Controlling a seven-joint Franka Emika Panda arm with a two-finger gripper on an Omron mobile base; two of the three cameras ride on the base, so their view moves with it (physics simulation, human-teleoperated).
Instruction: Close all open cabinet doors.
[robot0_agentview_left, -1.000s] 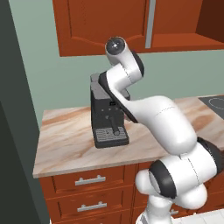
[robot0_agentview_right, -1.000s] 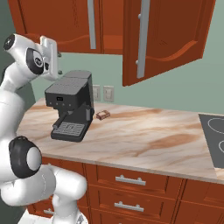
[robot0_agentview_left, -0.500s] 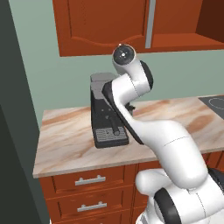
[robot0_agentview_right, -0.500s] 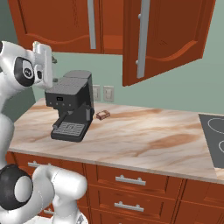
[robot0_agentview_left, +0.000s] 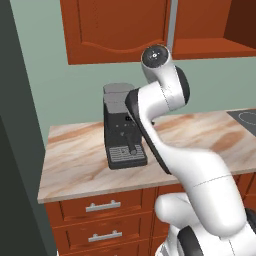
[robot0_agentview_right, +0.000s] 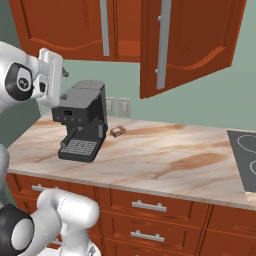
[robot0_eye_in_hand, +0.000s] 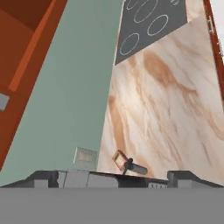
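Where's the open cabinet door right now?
In the right base view, the open cabinet door swings out above the counter, right of the coffee machine.

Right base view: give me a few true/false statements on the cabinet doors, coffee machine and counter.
1. One cabinet door hangs open over the counter. True.
2. The coffee machine lies on its side. False: it stands upright on the counter.
3. A small brown item lies on the counter right of the coffee machine. True.
4. The gripper grips the open door's handle. False: it is up left, above the coffee machine, far from that handle.
5. The left door is shut. True.
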